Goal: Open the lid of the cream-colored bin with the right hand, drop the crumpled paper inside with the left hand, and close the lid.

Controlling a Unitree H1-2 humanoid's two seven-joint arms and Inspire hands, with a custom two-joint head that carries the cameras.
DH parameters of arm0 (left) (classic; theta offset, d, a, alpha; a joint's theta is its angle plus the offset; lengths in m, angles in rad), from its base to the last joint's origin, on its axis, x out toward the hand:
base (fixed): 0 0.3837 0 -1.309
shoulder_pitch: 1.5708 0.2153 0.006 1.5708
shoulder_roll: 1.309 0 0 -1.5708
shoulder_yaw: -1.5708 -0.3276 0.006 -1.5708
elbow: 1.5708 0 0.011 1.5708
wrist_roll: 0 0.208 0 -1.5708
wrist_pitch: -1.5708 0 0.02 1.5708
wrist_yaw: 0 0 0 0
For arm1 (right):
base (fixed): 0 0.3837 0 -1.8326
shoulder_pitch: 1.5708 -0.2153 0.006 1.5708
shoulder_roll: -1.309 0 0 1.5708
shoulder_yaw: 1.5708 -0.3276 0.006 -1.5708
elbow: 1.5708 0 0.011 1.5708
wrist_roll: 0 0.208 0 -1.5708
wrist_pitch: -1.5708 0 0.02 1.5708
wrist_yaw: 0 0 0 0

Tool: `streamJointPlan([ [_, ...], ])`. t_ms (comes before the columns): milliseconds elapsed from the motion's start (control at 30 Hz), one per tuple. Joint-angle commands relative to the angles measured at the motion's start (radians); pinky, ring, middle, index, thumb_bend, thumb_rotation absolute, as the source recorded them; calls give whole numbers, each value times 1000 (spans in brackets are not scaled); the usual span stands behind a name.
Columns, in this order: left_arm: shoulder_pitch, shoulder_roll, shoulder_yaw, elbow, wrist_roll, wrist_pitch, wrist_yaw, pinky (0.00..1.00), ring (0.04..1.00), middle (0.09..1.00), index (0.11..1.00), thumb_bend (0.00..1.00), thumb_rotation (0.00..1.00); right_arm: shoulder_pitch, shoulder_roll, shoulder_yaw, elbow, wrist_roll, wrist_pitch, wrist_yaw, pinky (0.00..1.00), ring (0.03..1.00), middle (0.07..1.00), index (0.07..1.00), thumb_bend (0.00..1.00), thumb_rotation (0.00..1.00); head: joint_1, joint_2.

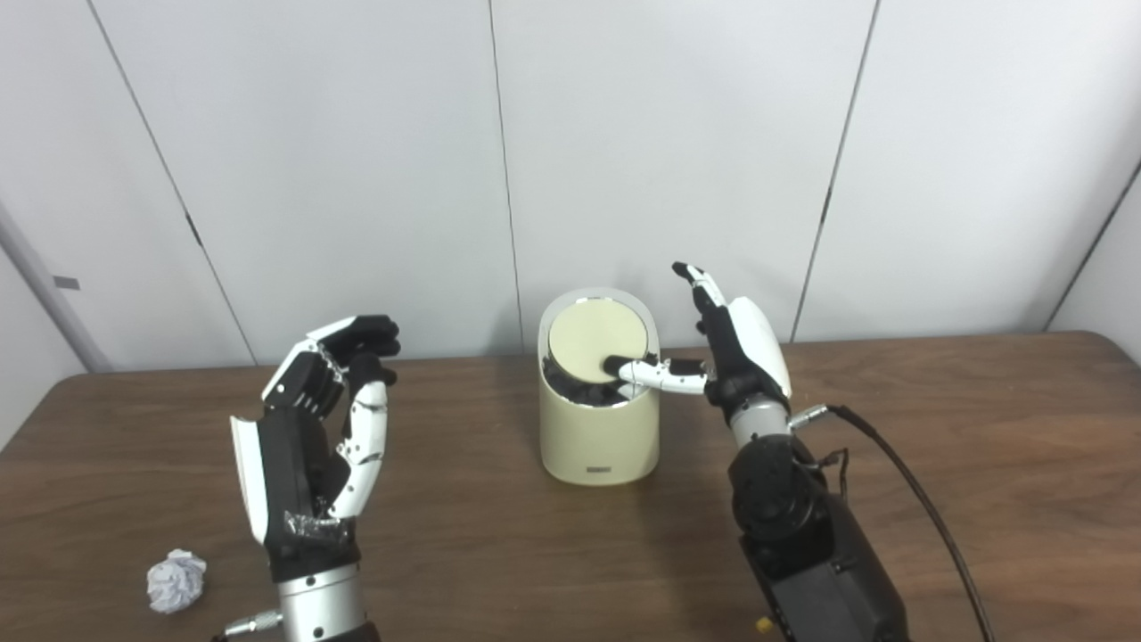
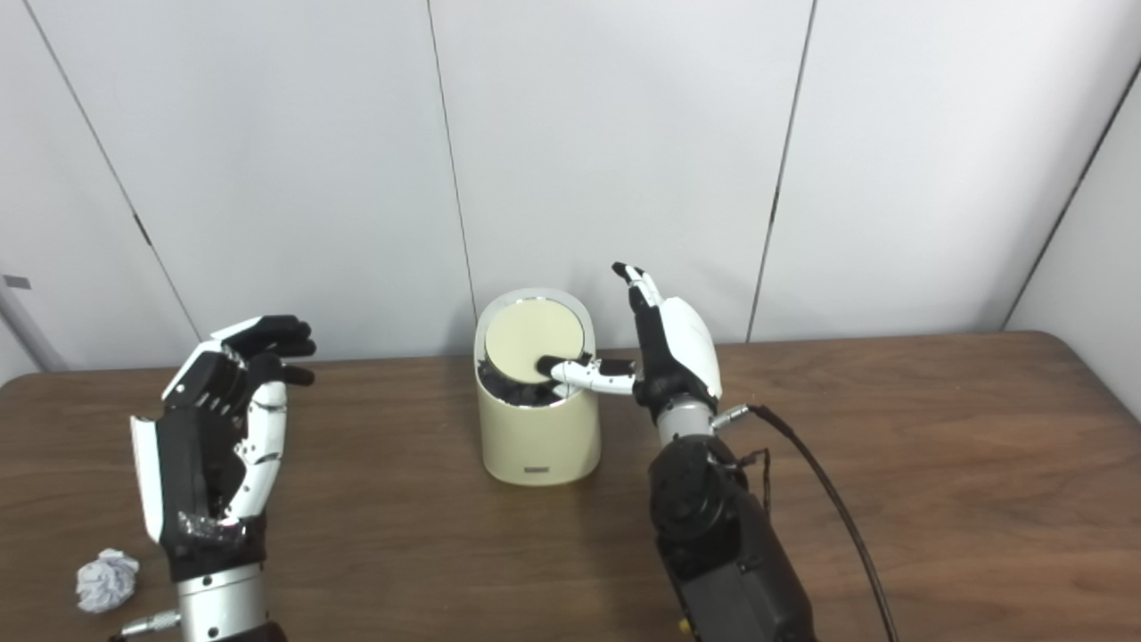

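On the long brown table [image 1: 936,464] the cream-colored bin [image 1: 599,437] stands near the back wall, and the right hand [image 1: 726,352], fingers spread and holding nothing, has its thumb tip pressed on the near edge of the round lid [image 1: 595,339], which looks tipped inward with dark showing beneath it. So the opening step seems to be in hand, I'd say. The left hand [image 1: 316,437] hovers curled and empty, and next must reach down for the crumpled paper [image 1: 176,580] lying just beside it.
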Motion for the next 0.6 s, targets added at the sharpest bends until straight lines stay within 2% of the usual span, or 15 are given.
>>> streamJointPlan([
  [0,-32,-7,-5,-33,0,-13,0,516,619,647,632,269,497,-33,16,8,-52,-14,-17,-2,731,907,961,932,967,382,0,0],
  [67,-32,-6,-5,-33,2,-13,1,516,620,647,631,269,502,-25,16,0,-65,7,-32,3,753,911,961,938,951,458,0,-1],
  [100,-32,-6,-5,-32,3,-13,1,516,620,647,631,267,504,-22,15,-4,-68,15,-43,4,771,912,958,938,925,559,0,-1],
  [133,-32,-5,-4,-30,4,-14,1,516,620,647,631,266,505,-18,12,-7,-73,24,-56,7,781,913,957,938,912,611,-2,-3],
  [167,-32,-4,-4,-28,4,-14,1,516,620,647,631,265,507,-14,8,-8,-80,31,-63,11,790,911,953,936,876,761,-3,-4],
  [200,-32,-3,-3,-27,4,-15,1,516,620,647,632,263,507,-12,7,-8,-83,36,-66,14,799,913,951,936,871,847,-3,-6],
  [267,-32,-2,-2,-25,-1,-17,2,514,619,647,632,261,498,-3,5,-13,-94,52,-78,20,813,920,951,937,870,956,-3,-8],
  [400,-31,0,-2,-24,-2,-18,1,513,619,648,632,258,488,12,2,-20,-104,77,-102,21,809,917,944,927,863,998,-5,-8],
  [567,-29,1,-3,-25,3,-21,0,510,618,649,633,258,491,42,-7,-23,-135,104,-129,32,767,893,929,912,916,1000,-3,-7],
])
